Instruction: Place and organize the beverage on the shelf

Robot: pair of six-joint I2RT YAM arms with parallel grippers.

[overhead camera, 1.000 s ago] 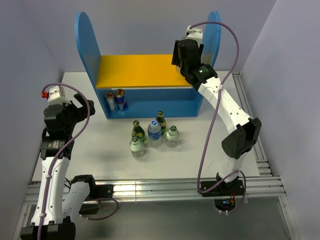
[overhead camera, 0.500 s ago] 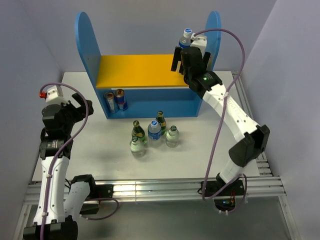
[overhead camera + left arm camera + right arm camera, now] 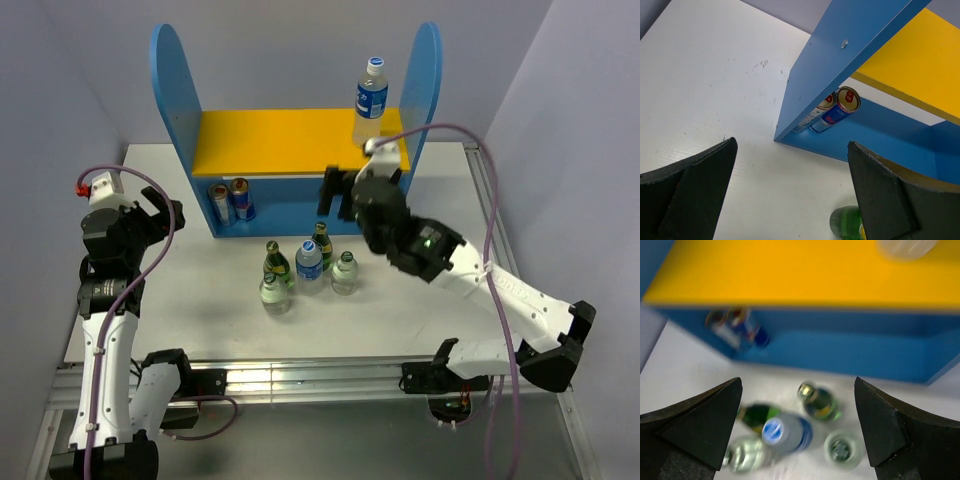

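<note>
Blue-capped bottle [image 3: 370, 100] upright on shelf [image 3: 270, 140]

There are 2 clear plastic bottles with blue caps and labels [image 3: 370, 98] [image 3: 309, 264], 2 dark green glass bottles [image 3: 321, 243] [image 3: 274, 262] and 2 clear glass bottles [image 3: 345, 274] [image 3: 273, 295], 6 in all. Also present are 2 slim blue-and-silver drink cans [image 3: 218, 203] [image 3: 240, 199], 1 blue two-tier shelf with a yellow-orange upper board [image 3: 175, 90] and 1 white table [image 3: 200, 300]. The 2 white-and-black robot arms [image 3: 105, 340] [image 3: 500, 292] carry 2 black claws, 1 left claw [image 3: 791, 150] and 1 right claw [image 3: 798, 382].
</note>
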